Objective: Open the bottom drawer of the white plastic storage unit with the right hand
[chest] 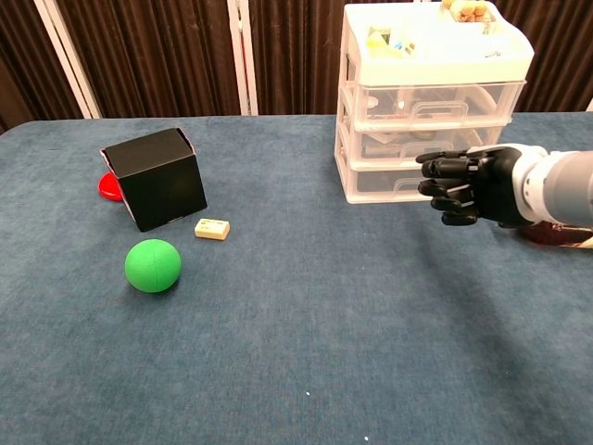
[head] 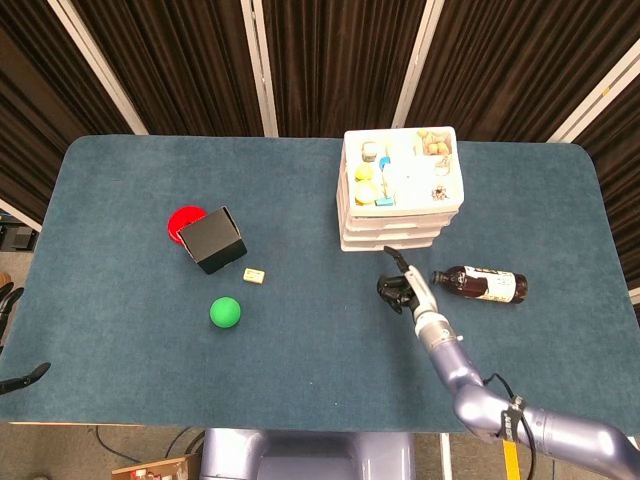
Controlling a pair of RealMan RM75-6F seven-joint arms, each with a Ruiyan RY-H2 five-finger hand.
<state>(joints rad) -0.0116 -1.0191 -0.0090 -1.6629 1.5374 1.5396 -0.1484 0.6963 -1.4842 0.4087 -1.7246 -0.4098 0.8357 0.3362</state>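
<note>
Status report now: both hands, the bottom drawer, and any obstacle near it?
Right robot hand empty, fingers apart, in front of unit. Left hand barely visible at table edge, state unclear. Bottom drawer closed, handle not gripped. Bottle lies right of the hand.

Head view looks steeply down on the whole bench [head: 120,380]; chest view faces across it, low and nearer, sharing its middle.

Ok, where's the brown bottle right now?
In the head view the brown bottle lies on its side at the table's right, below the white drawer unit, beside the right hand.
</note>
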